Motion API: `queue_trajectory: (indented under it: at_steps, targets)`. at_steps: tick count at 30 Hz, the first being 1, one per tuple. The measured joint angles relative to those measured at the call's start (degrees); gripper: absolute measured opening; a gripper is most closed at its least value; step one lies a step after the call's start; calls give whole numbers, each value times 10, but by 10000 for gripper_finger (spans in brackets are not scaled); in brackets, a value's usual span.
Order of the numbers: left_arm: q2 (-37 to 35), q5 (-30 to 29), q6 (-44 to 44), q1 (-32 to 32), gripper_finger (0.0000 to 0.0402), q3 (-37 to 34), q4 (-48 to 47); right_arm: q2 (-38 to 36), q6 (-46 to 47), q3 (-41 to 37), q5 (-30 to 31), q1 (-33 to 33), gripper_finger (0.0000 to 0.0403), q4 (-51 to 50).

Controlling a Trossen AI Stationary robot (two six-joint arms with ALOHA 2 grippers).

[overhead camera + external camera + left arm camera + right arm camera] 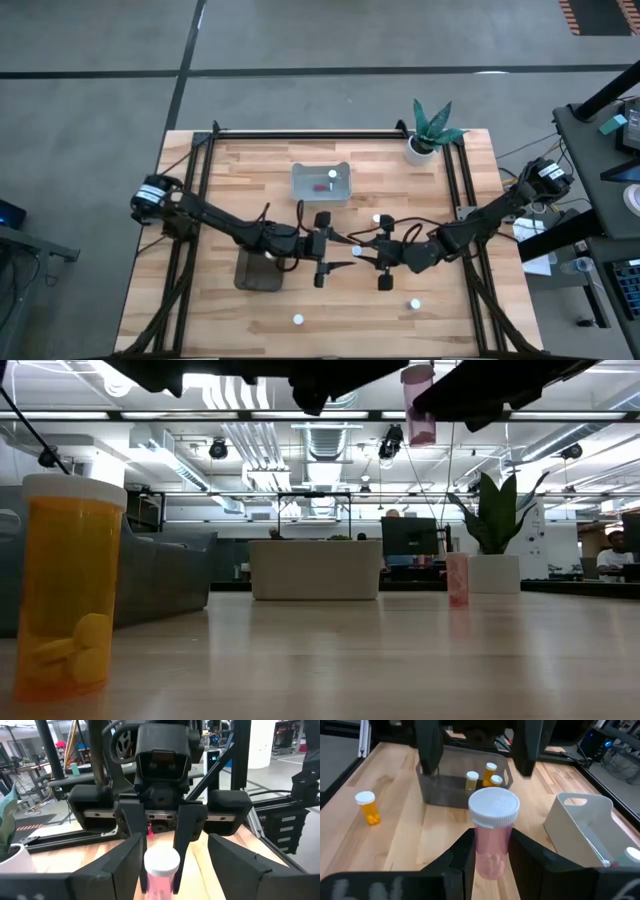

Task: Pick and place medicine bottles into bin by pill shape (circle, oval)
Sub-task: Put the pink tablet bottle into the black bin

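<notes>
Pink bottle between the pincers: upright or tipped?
Upright. The pink bottle stands cap-up between the right pincer's fingers.

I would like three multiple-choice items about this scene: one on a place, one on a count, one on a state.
1. Where is the pink bottle?
A. In the white bin
B. Between the two claws, in the air
C. Beside the plant pot

2. How many amber bottles stand in the dark grey bin?
A. One
B. Three
C. Six

3. How is the left claw?
A. Open
B. Shut on the pink bottle
C. Shut on nothing

Answers:
1. B: the right claw grips the pink bottle.
2. B: the right wrist view shows three amber bottles inside the dark grey bin.
3. A: the left claw stands wide beside the bottle.
</notes>
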Motion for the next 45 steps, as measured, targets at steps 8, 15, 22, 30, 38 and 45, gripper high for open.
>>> queue_trajectory:
  at_steps: [8,15,22,30,38,45]
  targets:
    - [34,-19,0,1,210,22,3,0,8,0,0,-3,96,0]
    - [45,-24,0,1,200,23,2,0,9,0,0,-3,96,0]
    - [46,-27,-1,2,148,23,3,0,8,0,-1,-2,96,0]
    - [46,-31,-3,2,94,23,3,0,7,0,-1,-2,96,0]
    - [46,-54,-2,1,88,23,3,0,8,0,-2,-3,128,5]
    - [44,-57,0,1,86,23,-1,-5,8,0,-3,-3,196,7]
